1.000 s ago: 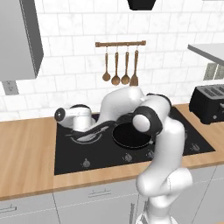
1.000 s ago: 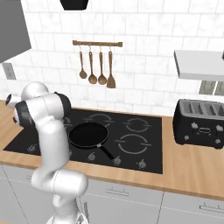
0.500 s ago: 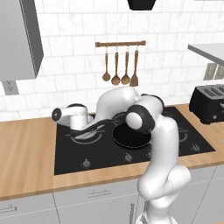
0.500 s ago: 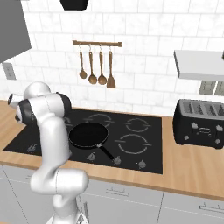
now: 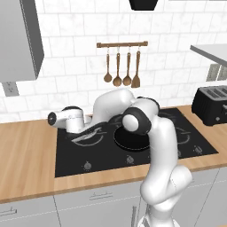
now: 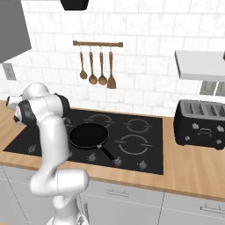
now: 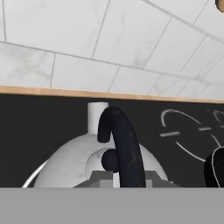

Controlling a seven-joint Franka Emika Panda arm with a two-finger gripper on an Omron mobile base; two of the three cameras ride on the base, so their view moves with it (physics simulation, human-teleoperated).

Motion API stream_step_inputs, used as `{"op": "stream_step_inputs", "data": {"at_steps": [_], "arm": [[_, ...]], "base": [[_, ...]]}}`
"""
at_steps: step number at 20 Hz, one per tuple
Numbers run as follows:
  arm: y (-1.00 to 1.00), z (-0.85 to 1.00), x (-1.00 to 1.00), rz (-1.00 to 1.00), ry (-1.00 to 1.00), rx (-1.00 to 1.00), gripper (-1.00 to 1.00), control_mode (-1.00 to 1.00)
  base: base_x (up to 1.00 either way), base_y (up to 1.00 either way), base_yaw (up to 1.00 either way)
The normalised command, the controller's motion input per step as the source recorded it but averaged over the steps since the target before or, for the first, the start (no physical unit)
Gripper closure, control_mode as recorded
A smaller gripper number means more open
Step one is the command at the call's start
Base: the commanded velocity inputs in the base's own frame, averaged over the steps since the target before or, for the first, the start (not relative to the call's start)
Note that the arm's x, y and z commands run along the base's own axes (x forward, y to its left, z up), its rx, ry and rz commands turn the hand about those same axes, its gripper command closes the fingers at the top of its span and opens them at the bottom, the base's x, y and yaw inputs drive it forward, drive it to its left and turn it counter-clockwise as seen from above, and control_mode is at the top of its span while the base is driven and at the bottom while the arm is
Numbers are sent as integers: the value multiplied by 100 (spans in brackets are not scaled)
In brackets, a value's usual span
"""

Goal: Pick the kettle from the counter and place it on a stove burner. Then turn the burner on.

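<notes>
The silver-grey kettle (image 7: 65, 164) sits close in the hand view, over the black glass stove (image 7: 43, 127), and its black loop handle (image 7: 124, 144) runs down between my fingertips. My gripper (image 7: 124, 178) is shut on that handle. A white arc of a stove burner (image 7: 34, 176) curves out from under the kettle's left side. I cannot tell whether the kettle touches the glass. From the left base view, my hand (image 5: 66, 119) reaches over the stove's back left with the kettle (image 5: 91, 132) below it. The counter (image 5: 26, 150) lies to the left.
A black frying pan (image 6: 90, 135) sits on the stove's front middle, handle pointing towards the knobs (image 6: 117, 161). A black toaster (image 6: 202, 123) stands on the counter at the right. Wooden utensils (image 5: 122, 71) hang on the tiled wall. A grey cabinet (image 5: 20, 40) hangs upper left.
My hand has shifted a little to the left over the stove's back-left part, with the kettle under it. The pan and toaster have not moved.
</notes>
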Motion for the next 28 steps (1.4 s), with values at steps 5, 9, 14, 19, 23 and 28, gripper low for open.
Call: {"op": "stream_step_inputs", "data": {"at_steps": [5, 9, 14, 19, 23, 28], "arm": [[7, -30, 5, 0, 0, -7, -100, -100], [0, -24, 0, 0, 0, -5, -100, -100], [0, -14, 0, 0, 0, -2, -100, -100], [0, 0, -5, 0, 0, 0, -100, -100], [0, 3, -20, 0, 0, 0, -100, -100], [0, 0, -29, 0, -3, 1, -100, -100]], "base": [[0, 0, 0], [0, 0, 0], [0, 0, 0], [0, 0, 0], [0, 0, 0], [0, 0, 0]]}}
